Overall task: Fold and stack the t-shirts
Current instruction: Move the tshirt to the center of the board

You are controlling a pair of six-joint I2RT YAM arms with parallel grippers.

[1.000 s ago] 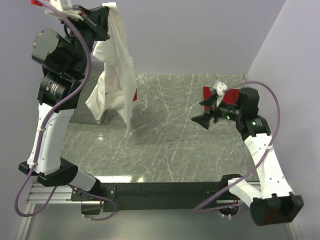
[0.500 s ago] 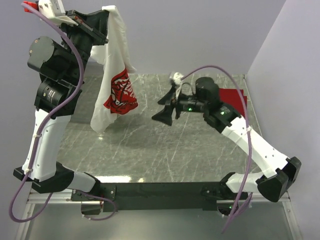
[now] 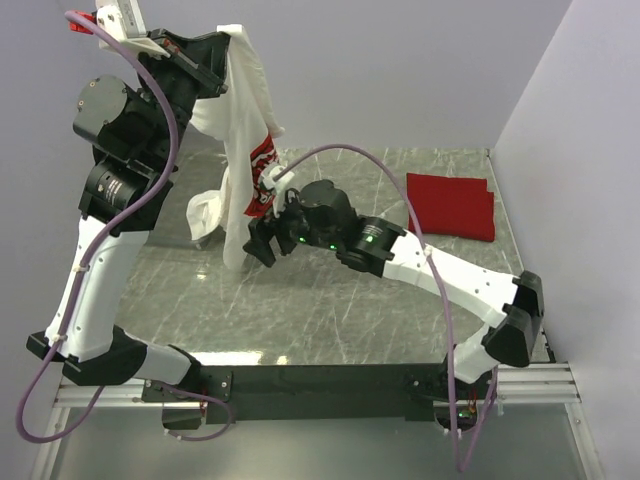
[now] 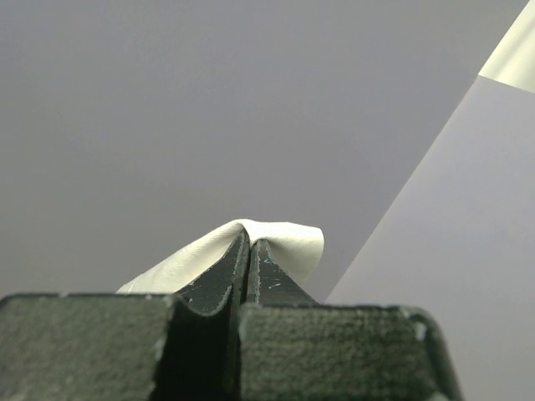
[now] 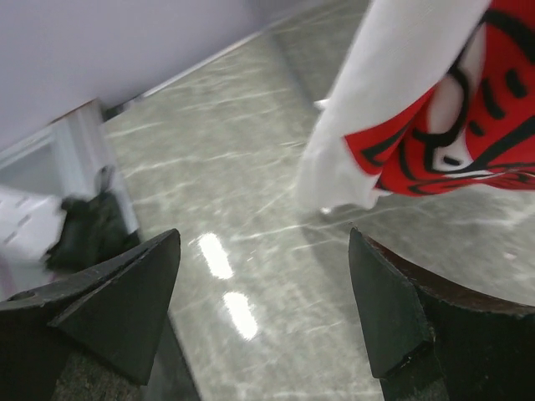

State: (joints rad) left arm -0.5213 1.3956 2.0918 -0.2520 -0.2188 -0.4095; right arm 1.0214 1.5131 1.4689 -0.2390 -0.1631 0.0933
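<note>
The white t-shirt (image 3: 243, 130) with its red printed graphic hangs from my left gripper (image 3: 222, 52), raised high at the back left and shut on the shirt's top edge. In the left wrist view a white fold (image 4: 280, 238) sticks out past the pressed-together fingers of the left gripper (image 4: 249, 241). My right gripper (image 3: 262, 240) reaches across to the shirt's lower part and is open; in the right wrist view the right gripper (image 5: 266, 242) has nothing between its fingers, and the shirt's hem and graphic (image 5: 435, 142) hang just beyond. The red t-shirt (image 3: 452, 205) lies folded at the back right.
The grey marble tabletop (image 3: 330, 310) spreads under both arms. Grey walls close the back and the right side. A purple cable (image 3: 340, 152) loops over my right arm.
My right arm has swung left from beside the red t-shirt to the hanging white t-shirt. The white t-shirt has turned and swayed, showing its graphic. The left gripper stays shut on it.
</note>
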